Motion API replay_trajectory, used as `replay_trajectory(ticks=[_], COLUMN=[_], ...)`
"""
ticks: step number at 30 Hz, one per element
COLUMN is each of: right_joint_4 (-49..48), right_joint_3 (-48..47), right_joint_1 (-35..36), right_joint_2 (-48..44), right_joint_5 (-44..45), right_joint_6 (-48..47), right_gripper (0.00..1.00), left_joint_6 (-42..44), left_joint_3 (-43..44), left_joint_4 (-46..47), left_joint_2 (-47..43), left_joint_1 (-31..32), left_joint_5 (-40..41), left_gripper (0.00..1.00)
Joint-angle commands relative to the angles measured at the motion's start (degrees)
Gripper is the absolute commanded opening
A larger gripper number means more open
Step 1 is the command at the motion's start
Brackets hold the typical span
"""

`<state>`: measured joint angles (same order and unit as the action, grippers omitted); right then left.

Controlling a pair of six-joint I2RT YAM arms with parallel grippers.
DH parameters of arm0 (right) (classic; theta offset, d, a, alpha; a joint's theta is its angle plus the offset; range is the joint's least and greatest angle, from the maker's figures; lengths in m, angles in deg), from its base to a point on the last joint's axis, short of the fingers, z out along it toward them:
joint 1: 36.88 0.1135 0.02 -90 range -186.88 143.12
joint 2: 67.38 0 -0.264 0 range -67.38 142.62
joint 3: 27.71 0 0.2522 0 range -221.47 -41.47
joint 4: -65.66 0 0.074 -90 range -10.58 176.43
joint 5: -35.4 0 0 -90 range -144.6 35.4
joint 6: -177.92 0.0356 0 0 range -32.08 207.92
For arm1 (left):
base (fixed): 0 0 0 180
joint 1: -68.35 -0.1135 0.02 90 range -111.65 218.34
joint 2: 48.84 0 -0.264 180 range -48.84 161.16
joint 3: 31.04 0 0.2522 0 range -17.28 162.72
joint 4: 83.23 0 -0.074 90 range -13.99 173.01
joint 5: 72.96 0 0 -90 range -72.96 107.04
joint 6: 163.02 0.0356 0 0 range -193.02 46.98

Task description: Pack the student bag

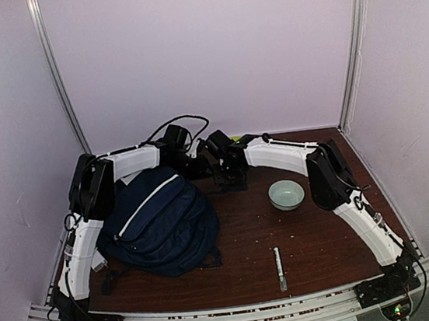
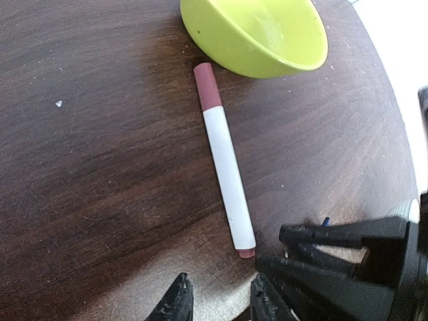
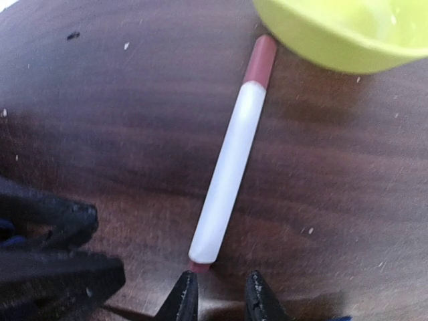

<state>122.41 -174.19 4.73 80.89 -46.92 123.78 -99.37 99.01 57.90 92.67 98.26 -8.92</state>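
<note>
Your left gripper (image 2: 221,304) and right gripper (image 3: 219,301), jaws slightly parted, hold nothing; the marker (image 3: 231,167) at 12 o'clock isn't in the student bag (image 1: 159,222) yet.

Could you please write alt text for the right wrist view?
A white marker with a reddish cap lies on a dark wooden table, its cap beside a lime-green bowl. The right gripper, jaws apart and empty, is at the marker's other end.

Lab test booth: plain walls (image 1: 210,59), aluminium rails (image 1: 218,315), wooden table (image 1: 246,254).
</note>
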Motion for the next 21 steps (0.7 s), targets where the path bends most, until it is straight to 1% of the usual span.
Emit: replay_trajectory(ticks=[1,3,4,7,8,9,13,15,17,18,21], right_joint_4=[-2.5,-2.7,-2.5,-0.5,0.1,0.5,0.7,0.9,0.9,1.0,1.5], right_joint_3=[-2.6,-3.6,-3.7,-3.6,-3.8,-4.1,-5.6,-7.4,-9.6,-10.0,-10.2], right_joint_1=[-0.9,-0.9,-0.9,-0.8,-0.7,-0.2,1.4,2.3,3.2,3.2,3.4], right_joint_2=[-2.9,-2.7,-2.5,-1.3,-1.1,-0.9,0.2,1.5,3.0,3.2,3.3], right_joint_5=[1.3,2.2,3.1,4.4,4.4,5.5,9.2,12.3,14.7,14.8,18.1], right_joint_6=[-0.4,-0.2,-0.2,-0.2,-0.5,-1.0,-3.8,-7.7,-14.2,-15.2,-19.5], right_gripper=[0.27,0.31,0.34,0.55,0.59,0.6,0.56,0.55,0.43,0.39,0.32], left_joint_6=[1.5,1.3,1.2,1.7,1.7,1.7,1.6,1.7,2.0,2.2,2.4], left_joint_3=[0.3,0.5,0.4,0.3,0.2,0.1,0.7,1.3,1.3,1.3,1.4], left_joint_4=[-0.6,-0.5,-0.4,-0.6,-0.7,-0.7,-1.0,-1.5,-2.1,-2.2,-2.9], left_joint_2=[-1.5,-1.2,-1.1,-1.1,-1.1,-1.1,-0.5,-0.3,-0.6,-0.6,-0.8], left_joint_1=[-2.0,-2.0,-2.0,-2.2,-2.3,-2.4,-2.6,-2.6,-2.6,-2.6,-2.6], left_joint_5=[-0.8,-1.1,-1.3,-1.3,-1.4,-1.3,-1.2,-1.6,-1.5,-1.4,-1.1], left_gripper=[0.33,0.34,0.34,0.34,0.35,0.36,0.38,0.39,0.4,0.4,0.41])
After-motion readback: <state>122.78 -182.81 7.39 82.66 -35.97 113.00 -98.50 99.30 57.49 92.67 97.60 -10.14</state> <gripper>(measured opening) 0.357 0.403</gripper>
